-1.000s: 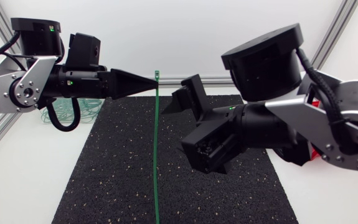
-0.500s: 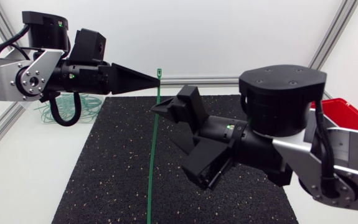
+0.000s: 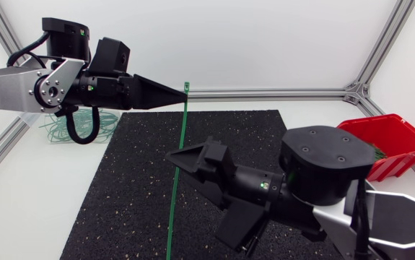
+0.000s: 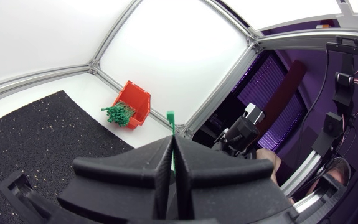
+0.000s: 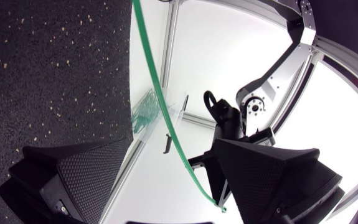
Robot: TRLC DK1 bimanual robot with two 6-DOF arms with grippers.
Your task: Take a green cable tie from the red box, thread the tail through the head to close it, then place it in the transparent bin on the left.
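The left gripper (image 3: pixel 181 91) pinches the green tie (image 3: pixel 179 137) by its head, and the tail hangs straight down. The right gripper (image 5: pixel 172 149) is open around it. No loop yet — threading and the left bin (image 3: pixel 48 132) are not done.

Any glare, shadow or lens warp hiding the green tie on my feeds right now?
Head view: even light, no glare; the cable tie stands out against the black mat. Left wrist view: bright white wall behind, and the left gripper hides all but the tie's head end. Right wrist view: the tie looks bowed, likely partly fisheye, between the right gripper's open fingers.
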